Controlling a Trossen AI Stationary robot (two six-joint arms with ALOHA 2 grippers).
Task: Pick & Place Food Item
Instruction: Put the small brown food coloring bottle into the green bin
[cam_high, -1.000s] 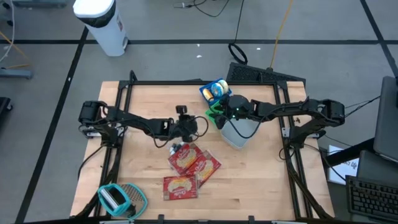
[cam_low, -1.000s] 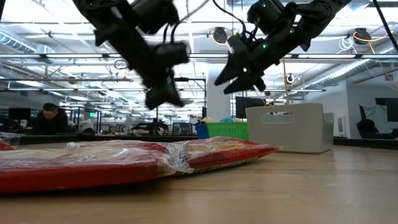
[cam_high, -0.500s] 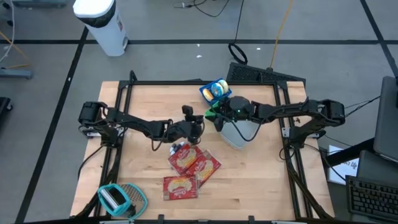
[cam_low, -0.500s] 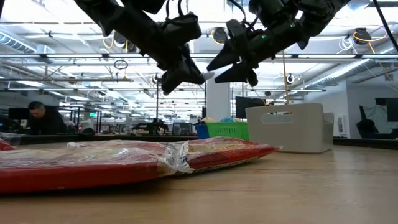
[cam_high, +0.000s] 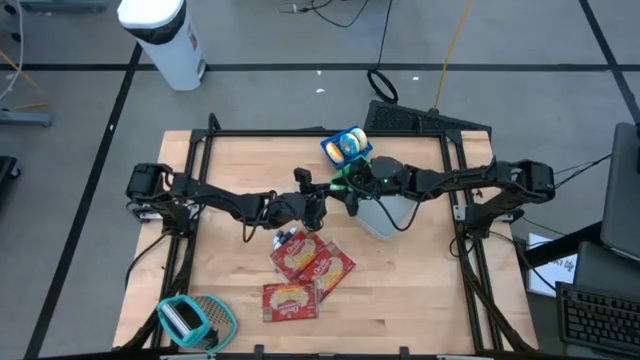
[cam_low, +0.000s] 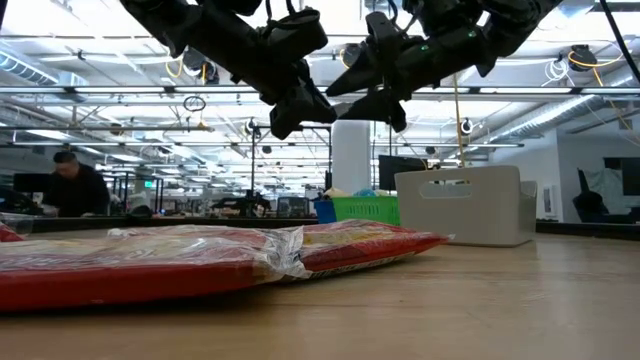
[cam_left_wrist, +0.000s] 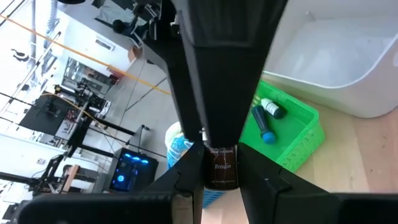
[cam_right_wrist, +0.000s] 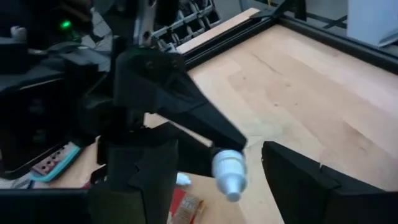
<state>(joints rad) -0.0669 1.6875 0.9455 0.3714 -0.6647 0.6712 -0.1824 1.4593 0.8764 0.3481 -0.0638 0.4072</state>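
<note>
My left gripper (cam_high: 320, 200) (cam_low: 305, 105) is shut on a small brown bottle (cam_left_wrist: 221, 167) with a white cap (cam_right_wrist: 229, 169), high above the table's middle. My right gripper (cam_high: 346, 192) (cam_low: 360, 88) faces it, open. Its two fingers (cam_right_wrist: 298, 180) stand to either side of the cap without touching. In the left wrist view the right gripper's dark body hides the cap. Red food packets (cam_high: 310, 262) lie flat on the table below. My left gripper pinches the bottle's labelled body (cam_left_wrist: 221, 163) between its two fingers (cam_left_wrist: 268, 185). The fingers are nearly level and point toward the table's right. The capped end (cam_right_wrist: 227, 174) sticks out past the fingertips, and the bottle is lifted clear of the table.
A white bin (cam_high: 388, 212) (cam_low: 470, 205) stands right of centre under the right arm. A green basket (cam_high: 344, 180) (cam_left_wrist: 289, 134) holding small bottles and a blue basket of toy food sit behind it. A teal tool (cam_high: 190, 320) lies at the near left corner. A person (cam_low: 72, 188) sits far behind the table.
My left gripper has risen with the bottle and tipped further up to nearly level, moving toward the right gripper. My right gripper has tipped up toward level and come a little toward the left one, staying open.
</note>
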